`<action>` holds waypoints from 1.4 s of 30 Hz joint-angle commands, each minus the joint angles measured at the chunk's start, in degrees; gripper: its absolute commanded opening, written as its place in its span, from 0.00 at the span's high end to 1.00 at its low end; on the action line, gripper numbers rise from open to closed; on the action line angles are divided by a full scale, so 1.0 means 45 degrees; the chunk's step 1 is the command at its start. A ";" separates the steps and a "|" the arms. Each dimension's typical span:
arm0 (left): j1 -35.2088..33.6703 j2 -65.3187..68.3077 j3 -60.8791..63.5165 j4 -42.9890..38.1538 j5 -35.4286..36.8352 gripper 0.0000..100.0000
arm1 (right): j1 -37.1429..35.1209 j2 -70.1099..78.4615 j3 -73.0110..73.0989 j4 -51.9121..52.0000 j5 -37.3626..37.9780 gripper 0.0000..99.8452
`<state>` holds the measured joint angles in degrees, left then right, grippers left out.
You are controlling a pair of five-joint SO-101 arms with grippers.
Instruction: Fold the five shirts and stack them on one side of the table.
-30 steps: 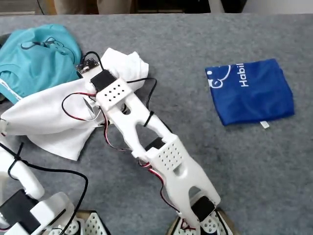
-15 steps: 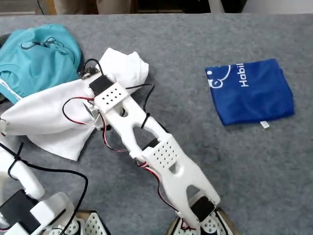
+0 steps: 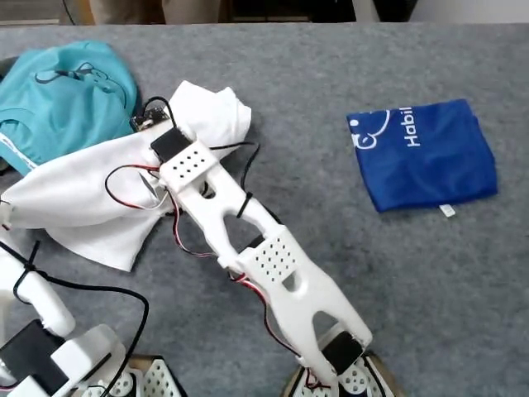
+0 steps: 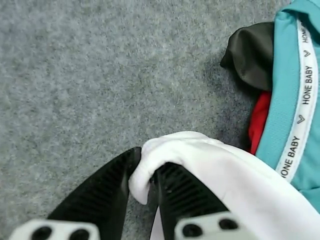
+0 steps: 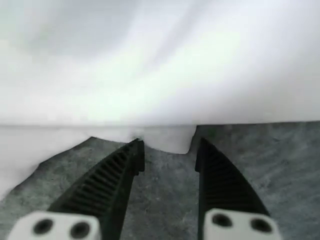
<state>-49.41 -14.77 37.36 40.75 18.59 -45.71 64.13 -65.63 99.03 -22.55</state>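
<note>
Right wrist view puts the right claw (image 5: 167, 145) low over the table (image 5: 280, 165), its jaws apart, with a small tab of the white shirt's (image 5: 160, 65) hem poking in between them; nothing is gripped yet. Over the last second the right arm (image 3: 248, 231) has come down a little and is still moving, and the shirt itself has hardly stirred. I take that as lining up on the hem before a pinch, so the fold on this shirt has not really begun.

The left claw (image 4: 145, 160) is clamped on a rolled edge of the same shirt, at its far left tip. With one end held and the other about to be, the likely aim is to stretch it flat.

Just beyond lies the teal shirt (image 3: 66, 91), crumpled and touching the white one, with a black cloth (image 4: 250, 52) and a red cloth (image 4: 258, 120) tucked under its edge.

No box or bin is in play; everything lies straight on the grey table. Well apart on the right side, the blue shirt (image 3: 426, 153) sits folded, alone, which looks like the start of the stack.
</note>
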 commanded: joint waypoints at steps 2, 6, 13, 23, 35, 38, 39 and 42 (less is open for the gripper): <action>0.0098 -0.0107 -0.0039 -0.0117 0.0117 0.98 | -0.0088 -0.0127 -0.0537 -0.0332 -0.0547 0.81; 0.0098 -0.0107 -0.0039 -0.0117 0.0117 0.98 | -0.0088 -0.0127 -0.0537 -0.0508 -0.0547 0.81; 0.0098 -0.0107 -0.0039 -0.0117 0.0117 0.98 | -0.0049 -0.0107 -0.0440 -0.0899 -0.0547 0.81; 0.0098 -0.0107 -0.0039 -0.0117 0.0117 0.98 | 0.0420 0.0752 -0.0772 -0.0469 -0.0781 0.81; 0.0098 -0.0107 -0.0039 -0.0117 0.0117 0.98 | 0.0400 0.0928 -0.0889 -0.0234 -0.0821 0.98; 0.0098 -0.0107 -0.0039 -0.0117 0.0117 0.98 | 0.0400 0.1006 -0.1123 -0.0234 -0.0547 0.99; 0.0098 -0.0107 -0.0039 -0.0117 0.0117 0.98 | 0.0400 0.1006 -0.1162 -0.0234 -0.0508 1.00; 0.0098 -0.0107 -0.0039 -0.0117 0.0117 0.98 | 0.0596 0.1006 -0.1201 -0.0215 -0.0469 1.00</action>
<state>-49.41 -14.77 37.36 40.75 18.59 -43.60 68.62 -69.41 98.07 -25.27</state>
